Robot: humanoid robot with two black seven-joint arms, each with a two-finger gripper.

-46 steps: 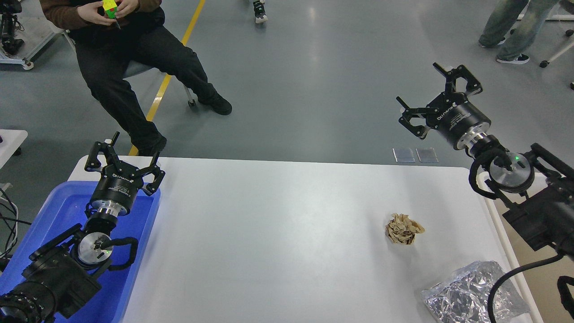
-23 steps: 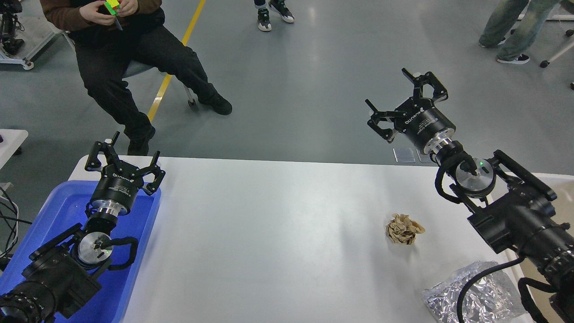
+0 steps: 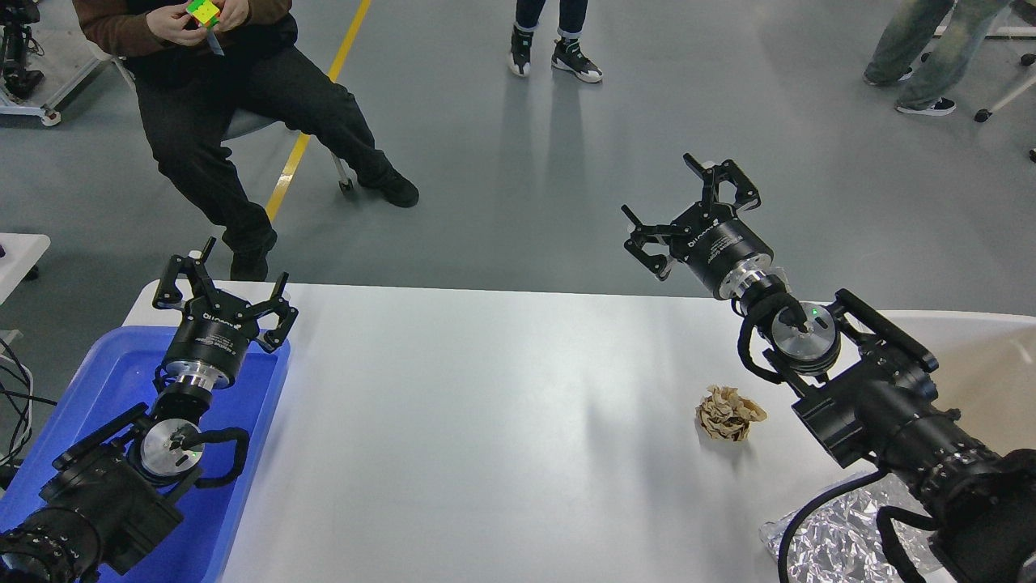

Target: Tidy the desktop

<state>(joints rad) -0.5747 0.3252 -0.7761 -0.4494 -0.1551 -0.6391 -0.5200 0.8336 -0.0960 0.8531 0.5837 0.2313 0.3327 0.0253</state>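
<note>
Head view: two pieces of litter lie on the white desktop, toward its right side, a crumpled brown paper ball and, nearer the front right corner, a crinkled foil bag partly hidden by my right arm. The right gripper hangs spread and empty above the far table edge, beyond the paper ball and well apart from it. The left gripper is also spread and empty, hovering over the far end of the blue tray at the desktop's left side.

The step in hand looks like the reach for the paper ball. To do it well, I judge the right gripper should come back toward me and tip fingers-down directly over the ball, keep the jaws wide enough to straddle it, then descend until the tips nearly touch the tabletop before squeezing. Crumpled paper yields, so a gentle, centred squeeze should hold; an off-centre pinch could flick it away.
</note>
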